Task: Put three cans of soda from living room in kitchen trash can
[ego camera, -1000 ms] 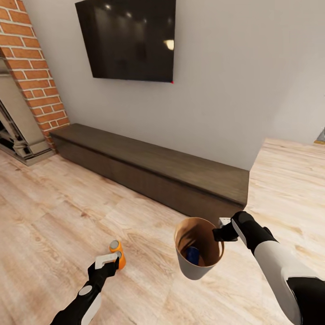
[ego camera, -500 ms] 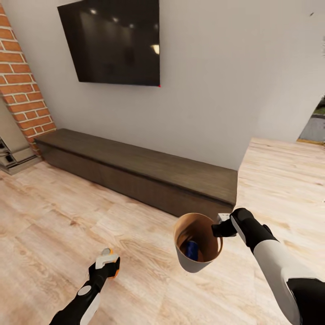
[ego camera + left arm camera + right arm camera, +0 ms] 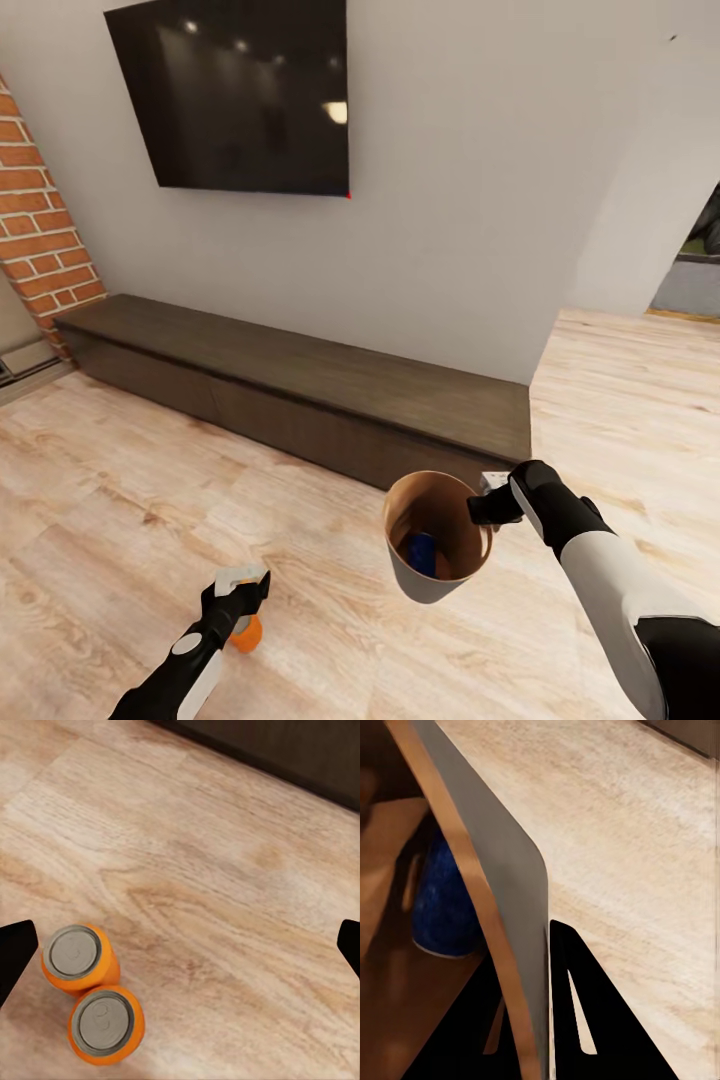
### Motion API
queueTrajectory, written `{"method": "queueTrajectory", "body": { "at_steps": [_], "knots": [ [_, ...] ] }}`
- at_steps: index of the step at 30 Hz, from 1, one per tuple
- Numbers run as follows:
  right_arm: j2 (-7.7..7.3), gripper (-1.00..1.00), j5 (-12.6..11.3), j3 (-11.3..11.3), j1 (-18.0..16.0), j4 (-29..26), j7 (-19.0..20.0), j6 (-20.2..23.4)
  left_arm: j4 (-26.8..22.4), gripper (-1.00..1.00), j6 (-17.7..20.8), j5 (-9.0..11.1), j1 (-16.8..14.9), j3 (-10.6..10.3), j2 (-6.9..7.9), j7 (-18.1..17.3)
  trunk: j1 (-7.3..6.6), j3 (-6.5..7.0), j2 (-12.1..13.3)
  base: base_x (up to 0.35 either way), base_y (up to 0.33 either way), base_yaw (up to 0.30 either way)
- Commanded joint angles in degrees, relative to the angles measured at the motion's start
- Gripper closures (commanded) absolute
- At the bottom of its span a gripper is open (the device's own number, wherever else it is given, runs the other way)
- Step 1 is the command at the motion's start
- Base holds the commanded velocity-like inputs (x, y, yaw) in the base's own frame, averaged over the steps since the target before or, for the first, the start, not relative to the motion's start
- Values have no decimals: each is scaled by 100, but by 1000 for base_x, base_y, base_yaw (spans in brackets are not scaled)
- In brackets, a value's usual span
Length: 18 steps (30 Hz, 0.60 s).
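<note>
The tash can (image 3: 437, 535) hangs at the lower middle of the head view, our right gripper (image 3: 487, 507) clamped on its rim. The whole picture has slid since before, and the orange can (image 3: 245, 634) now peeks from under our left gripper (image 3: 243, 582).

In the left wrist view, two soda cans (image 3: 90, 991) stand touching on the wood floor (image 3: 225, 870) at the lower left. Our fingers (image 3: 13, 952) are wide apart.

In the right wrist view, we pinch the bin wall, with a blue thing (image 3: 439, 907) inside.

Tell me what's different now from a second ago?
The camera swung right, so the fireplace slid away. The left gripper moved forward, over two soda cans standing on the floor, and it holds nothing. The right gripper kept its pinch on the trash can, with something blue still inside.
</note>
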Motion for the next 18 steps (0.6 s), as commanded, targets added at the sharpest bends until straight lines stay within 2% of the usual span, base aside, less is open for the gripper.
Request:
{"method": "queueTrajectory", "body": {
  "at_steps": [1,9,18],
  "knots": [
    [1,100,-149,-11,-2,-1,36,28,0,-100,1,1,0,2,0,1,0,1,0,22,16,-3],
    [2,100,-143,-7,3,0,36,28,2,-100,3,4,-3,7,0,3,0,1,0,7,5,-1],
    [10,100,-140,7,7,2,31,28,6,-100,12,13,-5,23,0,-3,197,-160,-361,0,0,0]
  ]
}}
